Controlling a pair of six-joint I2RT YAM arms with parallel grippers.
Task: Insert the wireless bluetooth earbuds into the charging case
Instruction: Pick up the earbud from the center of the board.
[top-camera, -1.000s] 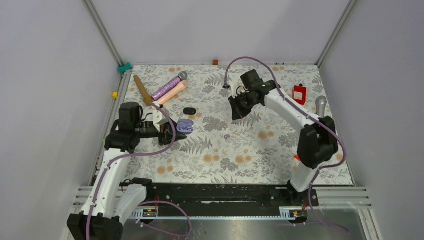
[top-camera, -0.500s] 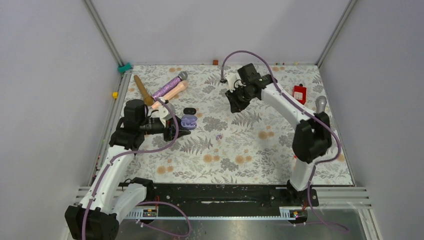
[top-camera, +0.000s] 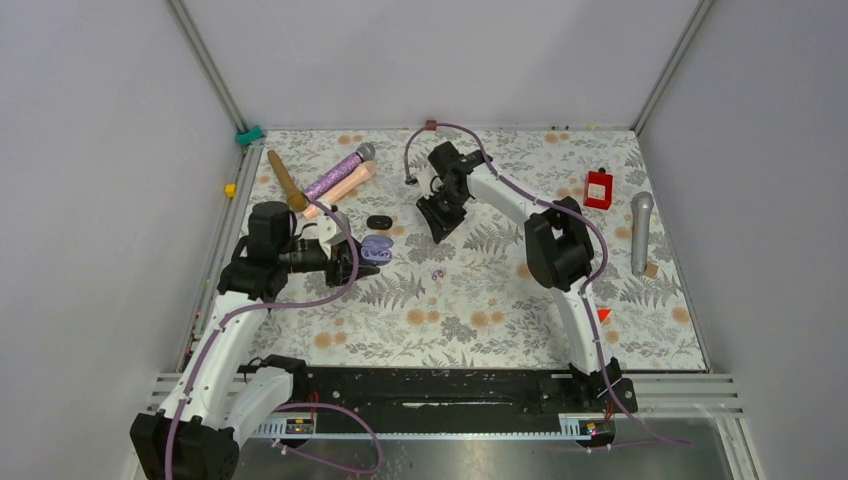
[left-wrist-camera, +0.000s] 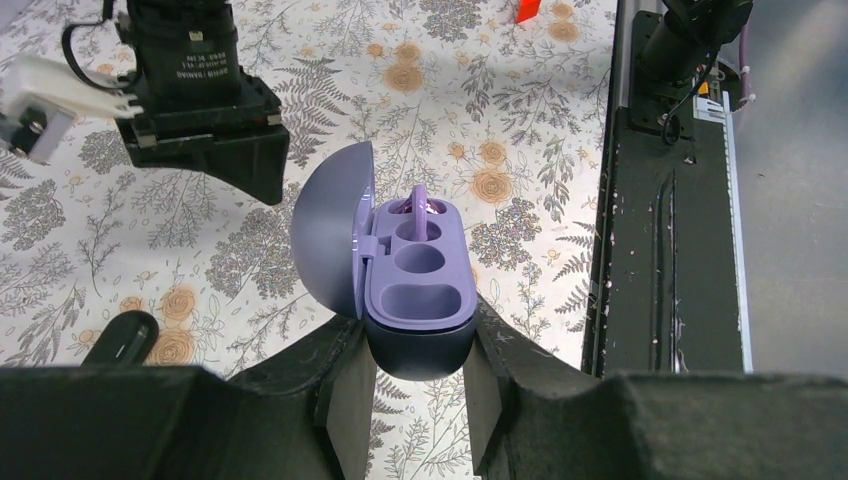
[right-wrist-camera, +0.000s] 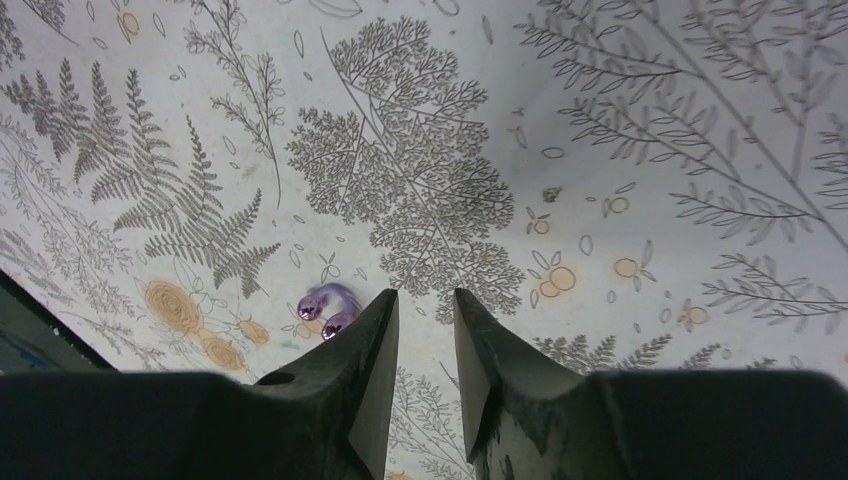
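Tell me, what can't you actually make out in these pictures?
1. The loose earbud: right wrist view, partly behind a finger; top view, too small for detail.
2. The case: left wrist view, base hidden inside the left gripper.
3. The earbud in the case: same view, cannot tell if fully seated.
4. The black object: same view, cut off by that gripper.

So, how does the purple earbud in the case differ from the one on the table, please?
The seated earbud rests in a socket of the open case; the loose earbud lies on the table. The left hand grips the seated one's case; the right hand, empty, hovers beside the loose one. Both are purple.
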